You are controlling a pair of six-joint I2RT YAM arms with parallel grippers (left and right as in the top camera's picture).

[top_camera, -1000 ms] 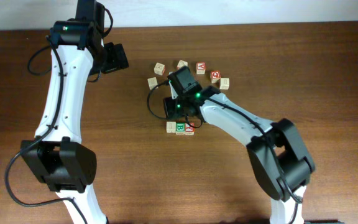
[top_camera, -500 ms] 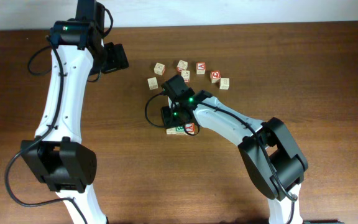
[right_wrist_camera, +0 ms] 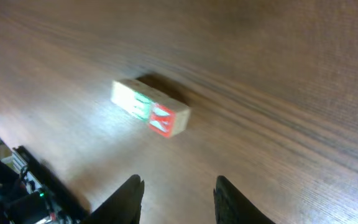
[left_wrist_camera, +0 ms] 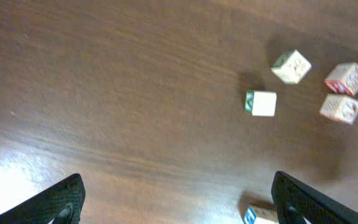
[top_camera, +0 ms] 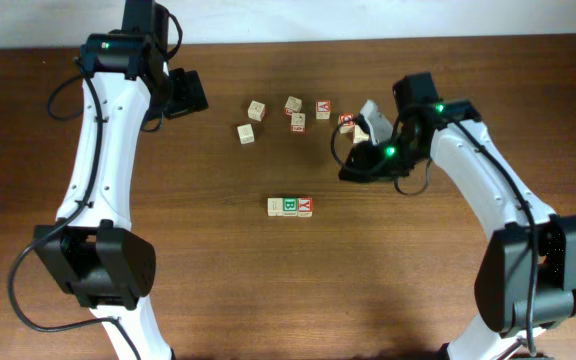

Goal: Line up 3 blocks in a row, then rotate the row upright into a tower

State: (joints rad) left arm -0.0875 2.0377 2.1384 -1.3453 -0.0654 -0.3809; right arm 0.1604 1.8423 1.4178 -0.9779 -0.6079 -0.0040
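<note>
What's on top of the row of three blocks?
Nothing: the row of three blocks lies bare, pale, green and red faces up. Their undersides against the table are hidden.

Wood-grain table [top_camera: 298, 290], dark brown. On it: three blocks [top_camera: 289, 206] in touching row, pale-green-red; loose cubes [top_camera: 293, 104] scattered well apart from row, toward far edge.

On the green-faced block [top_camera: 289, 206] in the middle of the row of three, I read a letter B. The red-lettered block [top_camera: 305, 206] touching it carried a mark I could not read, and the pale block [top_camera: 274, 206] showed only a faint smudge. One loose cube [top_camera: 323, 109] farther off seemed to bear a red A. The lettering on the other cubes was too small for me to read.
</note>
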